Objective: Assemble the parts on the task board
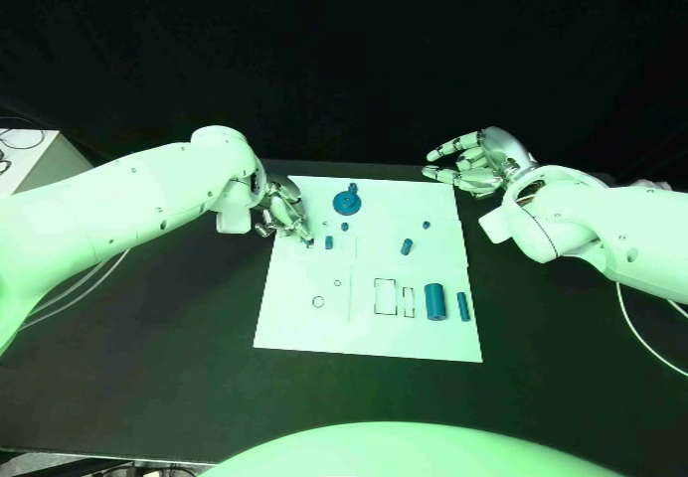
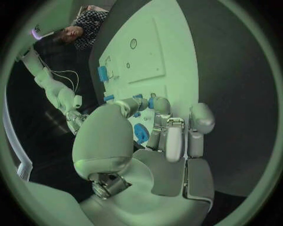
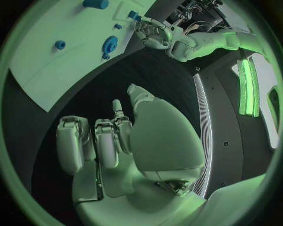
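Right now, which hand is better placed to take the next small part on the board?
Left. The left hand hovers over the task board beside a small part; the right hand is open, off the board.

Left hand (image 1: pixel 281 214) fingers (image 1: pixel 298 233) cover the board (image 1: pixel 430 343) near its far left corner; can't tell if they're touching a part there. In the left wrist view the palm hides part of the small pegs (image 2: pixel 109 98). Board's printed outlines (image 1: pixel 390 296) plain to see. Right wrist view cuts off a cylinder (image 3: pixel 95 4) at the rim.
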`<state>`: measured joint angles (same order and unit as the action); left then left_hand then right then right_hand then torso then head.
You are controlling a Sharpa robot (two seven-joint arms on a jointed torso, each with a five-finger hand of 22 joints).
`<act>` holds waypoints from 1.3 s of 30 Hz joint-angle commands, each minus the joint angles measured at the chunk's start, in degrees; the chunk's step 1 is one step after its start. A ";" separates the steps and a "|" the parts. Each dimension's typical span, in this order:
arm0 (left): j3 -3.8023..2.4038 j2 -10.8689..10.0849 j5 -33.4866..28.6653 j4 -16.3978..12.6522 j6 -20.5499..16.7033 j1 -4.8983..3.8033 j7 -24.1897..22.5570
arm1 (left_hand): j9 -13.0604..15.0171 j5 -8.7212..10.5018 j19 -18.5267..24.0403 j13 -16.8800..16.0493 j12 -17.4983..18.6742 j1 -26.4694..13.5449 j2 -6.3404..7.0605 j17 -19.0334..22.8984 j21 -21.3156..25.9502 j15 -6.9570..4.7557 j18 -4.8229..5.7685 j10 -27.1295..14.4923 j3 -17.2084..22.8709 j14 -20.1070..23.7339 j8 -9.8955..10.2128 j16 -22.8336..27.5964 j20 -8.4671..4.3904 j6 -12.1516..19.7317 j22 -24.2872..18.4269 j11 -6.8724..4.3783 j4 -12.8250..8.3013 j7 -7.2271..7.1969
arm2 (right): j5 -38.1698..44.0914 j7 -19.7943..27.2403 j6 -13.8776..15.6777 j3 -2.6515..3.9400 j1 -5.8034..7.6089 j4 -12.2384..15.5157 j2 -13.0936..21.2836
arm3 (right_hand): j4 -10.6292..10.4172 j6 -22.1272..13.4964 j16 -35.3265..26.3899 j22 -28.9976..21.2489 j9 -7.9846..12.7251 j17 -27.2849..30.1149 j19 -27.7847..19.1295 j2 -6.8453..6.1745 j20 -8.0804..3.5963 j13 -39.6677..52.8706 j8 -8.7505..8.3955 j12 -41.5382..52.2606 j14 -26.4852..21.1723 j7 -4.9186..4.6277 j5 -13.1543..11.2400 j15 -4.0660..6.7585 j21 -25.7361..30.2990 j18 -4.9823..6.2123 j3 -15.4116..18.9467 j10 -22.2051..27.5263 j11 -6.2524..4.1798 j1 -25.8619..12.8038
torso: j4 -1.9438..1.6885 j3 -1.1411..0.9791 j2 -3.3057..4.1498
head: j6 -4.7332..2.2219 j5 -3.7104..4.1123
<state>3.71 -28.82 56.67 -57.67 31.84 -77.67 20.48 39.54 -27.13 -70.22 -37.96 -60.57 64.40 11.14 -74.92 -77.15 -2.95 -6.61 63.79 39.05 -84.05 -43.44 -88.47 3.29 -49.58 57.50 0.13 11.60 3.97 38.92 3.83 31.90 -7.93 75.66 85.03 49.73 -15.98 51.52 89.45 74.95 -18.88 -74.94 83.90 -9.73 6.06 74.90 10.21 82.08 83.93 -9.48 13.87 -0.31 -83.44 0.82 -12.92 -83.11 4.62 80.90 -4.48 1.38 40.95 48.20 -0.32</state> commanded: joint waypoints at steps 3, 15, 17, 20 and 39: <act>0.18 0.24 0.61 -0.04 0.70 0.02 -0.67 | 0.05 -0.26 -0.02 -0.02 -0.27 0.00 -0.36 -11.79 -0.35 -0.35 -0.07 0.21 14.61 -4.47 -0.17 -0.08 -0.20 -0.42 -0.01 -0.21 -14.98 0.13 | 0.20 0.22 -0.57 0.01 -0.03 -0.03 -0.05 | 0.00 -0.53 -0.21 8.43 -0.01 -13.81 2.75 -0.19 -0.02 8.71 0.21 0.05 5.70 -0.07 -0.27 0.06 0.31 1.16 -0.23 0.11 0.04 -0.43 | -0.02 0.03 0.02 | 0.03 0.07; 0.17 -0.06 0.22 -0.51 0.85 0.04 -0.83 | 0.01 -0.29 -0.04 -0.03 -0.27 -0.08 -0.42 -11.94 -0.42 -0.34 -0.05 0.19 14.59 -4.53 -0.10 -0.15 -0.20 -0.45 0.13 -0.20 -15.07 0.15 | 0.20 0.23 -0.61 0.01 -0.07 -0.11 -0.14 | 0.00 -0.53 -0.21 8.43 -0.01 -13.81 2.75 -0.19 -0.02 8.71 0.21 0.05 5.70 -0.07 -0.27 0.06 0.31 1.16 -0.23 0.11 0.04 -0.43 | -0.02 0.00 0.02 | 0.14 0.14; 0.09 -0.16 0.19 -0.57 0.76 0.04 -0.81 | 0.01 -0.29 -0.04 -0.03 -0.27 -0.08 -0.42 -11.94 -0.42 -0.34 -0.05 0.19 14.59 -4.53 -0.10 -0.15 -0.20 -0.45 0.13 -0.20 -15.07 0.15 | 0.20 0.23 -0.61 0.01 -0.08 -0.11 -0.14 | 0.00 -0.53 -0.21 8.43 -0.01 -13.81 2.75 -0.19 -0.02 8.71 0.21 0.05 5.70 -0.07 -0.27 0.06 0.31 1.16 -0.23 0.11 0.04 -0.43 | -0.02 -0.01 0.02 | 0.14 0.15; 0.04 -0.22 0.01 -0.57 0.70 0.04 -0.78 | 0.00 -0.32 -0.07 -0.13 -0.33 -0.10 -0.43 -11.98 -0.46 -0.33 -0.03 0.24 14.60 -4.54 -0.09 -0.17 -0.19 -0.47 0.20 -0.20 -15.12 0.14 | 0.20 0.23 -0.62 0.01 -0.09 -0.13 -0.16 | 0.00 -0.53 -0.21 8.43 -0.01 -13.81 2.75 -0.19 -0.02 8.71 0.21 0.05 5.70 -0.07 -0.27 0.06 0.31 1.16 -0.23 0.11 0.04 -0.43 | 0.01 -0.02 0.01 | 0.17 0.14; -0.35 -1.04 -2.65 -1.06 1.65 -0.08 -0.13 | 0.00 -0.38 -0.18 -0.32 -0.45 -0.13 -0.45 -12.16 -0.56 -0.33 0.02 0.35 14.60 -4.63 -0.08 -0.25 -0.19 -0.52 0.44 -0.21 -15.19 0.14 | 0.20 0.17 -0.71 0.01 -0.11 -0.17 -0.16 | 0.00 -0.53 -0.21 8.43 -0.01 -13.81 2.75 -0.19 -0.02 8.71 0.21 0.05 5.70 -0.07 -0.27 0.06 0.31 1.16 -0.23 0.11 0.04 -0.43 | -0.09 0.02 -0.02 | 0.15 0.07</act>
<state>3.40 -29.93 55.25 -58.61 32.06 -77.67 20.36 39.50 -27.25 -70.22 -38.24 -60.82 64.31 11.23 -74.92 -77.37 -2.95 -6.61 63.80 38.90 -84.05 -43.34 -88.47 3.29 -49.76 57.89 0.14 11.44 4.20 38.92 3.82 31.82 -7.93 75.58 84.87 49.60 -15.98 51.52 89.45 74.92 -18.88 -74.91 83.91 -9.73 6.06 74.90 10.20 82.08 83.93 -9.48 13.87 -0.31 -83.44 0.82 -12.92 -83.11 4.62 80.91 -4.55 1.38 40.91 48.37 -0.20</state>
